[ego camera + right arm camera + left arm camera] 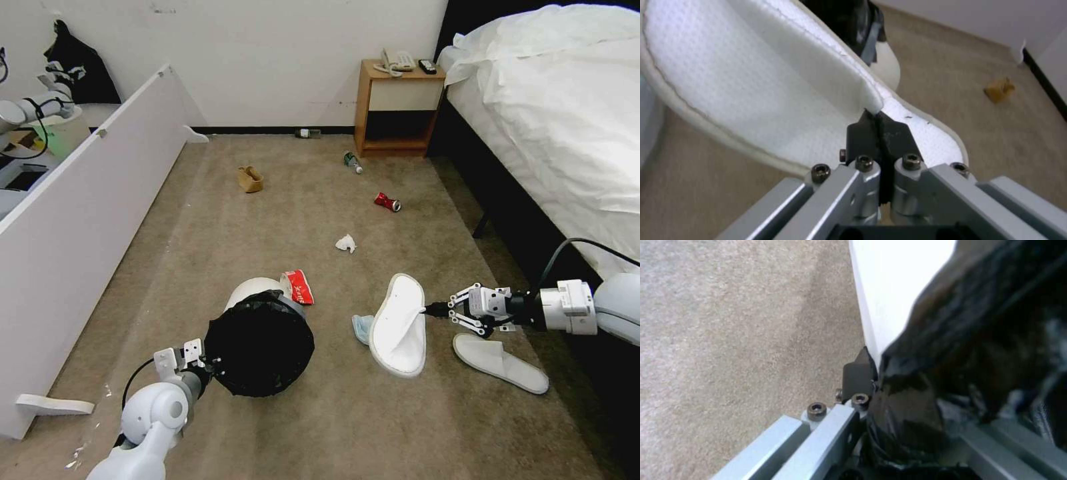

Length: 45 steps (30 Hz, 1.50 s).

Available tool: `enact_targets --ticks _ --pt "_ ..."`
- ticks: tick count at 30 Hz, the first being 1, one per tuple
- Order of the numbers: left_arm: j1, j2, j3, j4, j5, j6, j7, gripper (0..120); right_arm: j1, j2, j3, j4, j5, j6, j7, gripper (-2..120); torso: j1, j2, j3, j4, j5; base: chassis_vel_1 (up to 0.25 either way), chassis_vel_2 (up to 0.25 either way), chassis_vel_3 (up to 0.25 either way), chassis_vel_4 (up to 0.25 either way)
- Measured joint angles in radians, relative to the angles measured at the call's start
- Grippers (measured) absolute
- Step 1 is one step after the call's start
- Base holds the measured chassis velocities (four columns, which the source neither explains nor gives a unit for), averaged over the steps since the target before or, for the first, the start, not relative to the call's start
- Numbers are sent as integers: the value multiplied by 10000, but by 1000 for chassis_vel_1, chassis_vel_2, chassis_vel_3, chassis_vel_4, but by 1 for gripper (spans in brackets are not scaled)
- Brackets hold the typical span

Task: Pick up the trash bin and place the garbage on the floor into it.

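A hotel-style bedroom seen from above, with litter strewn over a beige carpeted floor (347,413) between a white panel on the left and a bed (560,113) on the right. The robot's left hand (200,363) is clamped on the rim of the trash bin (260,340), its fingers pinching the black bag that folds over the edge. The bin is tipped on its side, its mouth turned up and back towards the robot, its white base pointing away; this seems meant to present an opening for the other arm. Nothing can be made out inside the dark liner. The right hand (437,309) is closed on the edge of a white slipper (398,325), nipping the free edge of the upper at its opening, so the slipper hangs open side up just right of the bin, above the carpet; a pinch at that edge gives the narrow fingers something thin to grip. Beneath its near end lies a blue face mask (361,328). The second slipper (500,361) lies flat nearer the bed. A red packet (298,287) touches the bin's far side. Farther out, well apart, lie a white tissue (345,243), a red can (387,201), a green-labelled bottle (352,161) and a brown paper bag (250,179), with another bottle (307,133) against the far wall.
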Motion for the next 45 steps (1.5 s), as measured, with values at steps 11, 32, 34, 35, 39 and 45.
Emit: enact_targets --ticks 11,32,34,35,39,45 --pt "181 67 -185 -892 -1464 275 -1299 0 527 527 -21 629 597 -25 -50 0 0 1 -2 1 1 0 0 0 0" --pt "266 -258 -223 -1806 -3499 241 -3370 0 1367 647 0 1946 2770 -271 -548 0 0 0 -2 0 1 0 0 0 0" --pt "246 -275 -220 -1806 -3592 239 -3490 0 1416 642 0 1992 2872 -282 -558 0 0 0 -1 0 1 0 0 0 0" --pt "246 -275 -220 -1806 -3592 239 -3490 0 1416 642 0 1992 2872 -282 -558 0 0 0 -1 0 1 0 0 0 0" --pt "232 -286 -226 -1865 -3968 235 -3787 0 1553 669 7 2103 3187 -306 -695 0 0 1 -2 0 2 0 0 0 0" --pt "236 -328 -177 -1894 -4100 228 -3896 0 1721 698 21 2486 4276 -481 -794 0 0 1 -2 1 1 0 0 0 0"
